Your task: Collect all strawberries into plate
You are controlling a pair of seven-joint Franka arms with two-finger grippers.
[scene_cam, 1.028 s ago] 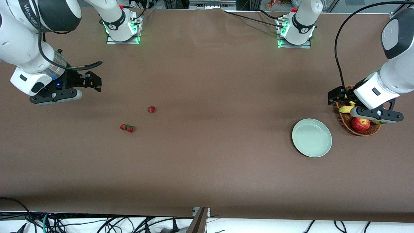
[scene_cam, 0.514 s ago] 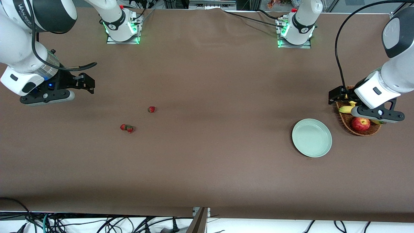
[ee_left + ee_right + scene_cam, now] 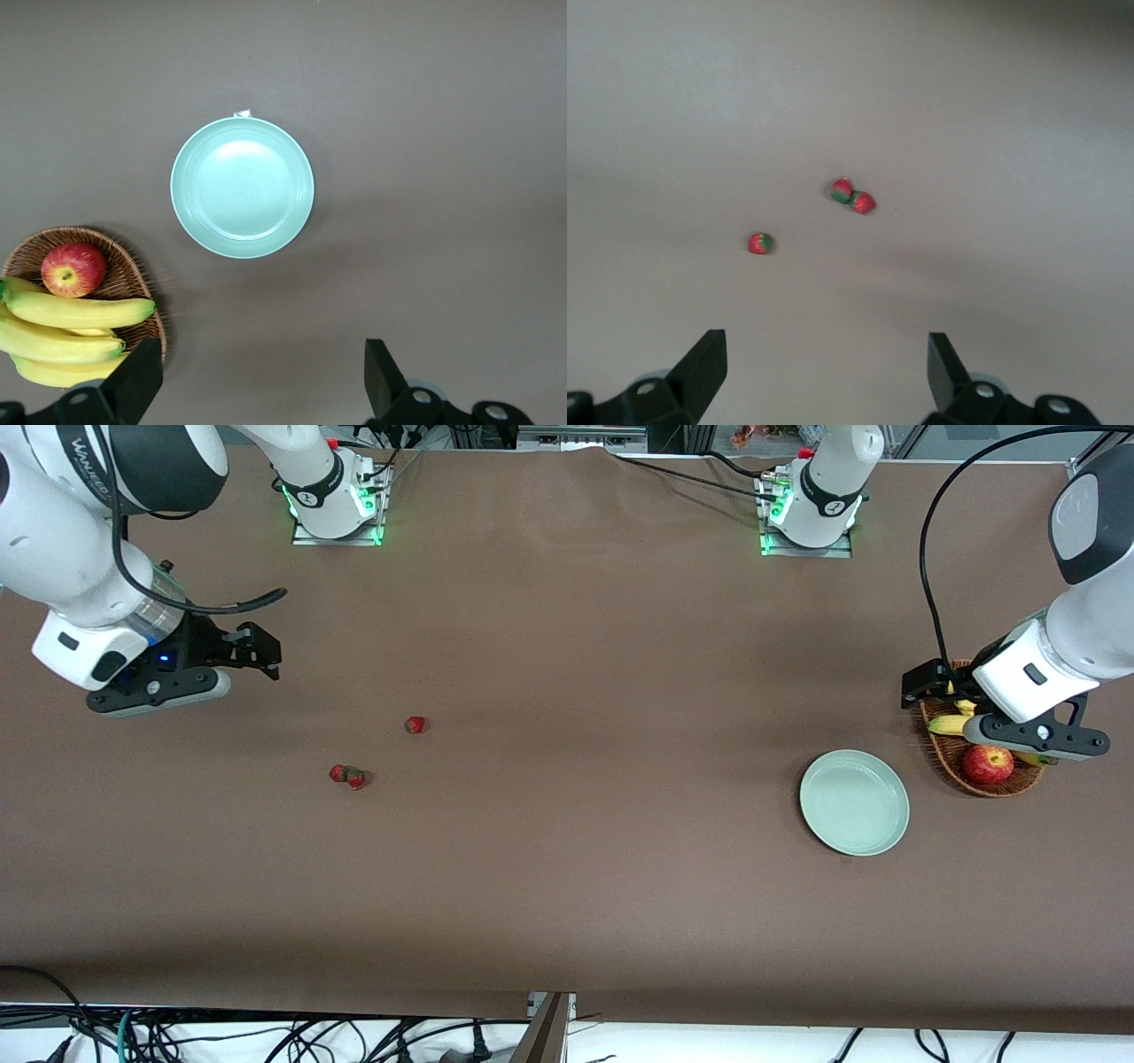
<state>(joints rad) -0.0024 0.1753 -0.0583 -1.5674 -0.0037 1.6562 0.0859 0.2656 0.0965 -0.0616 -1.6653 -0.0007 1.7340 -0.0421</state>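
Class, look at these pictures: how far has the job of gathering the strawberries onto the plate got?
Done: nothing yet. The round pale mint-green plate holds no fruit. In hand: nothing; the right claw is open in the air toward the right arm's end of the table, and the left claw waits open over the brown wicker basket. Left: all three small red strawberries lie on the brown table, two of them touching.

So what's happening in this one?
Nothing is held yet. Three strawberries lie on the table toward the right arm's end, two of them touching. The plate sits empty beside the fruit basket. The right gripper hangs open near the berries; the left gripper hangs open over the basket.
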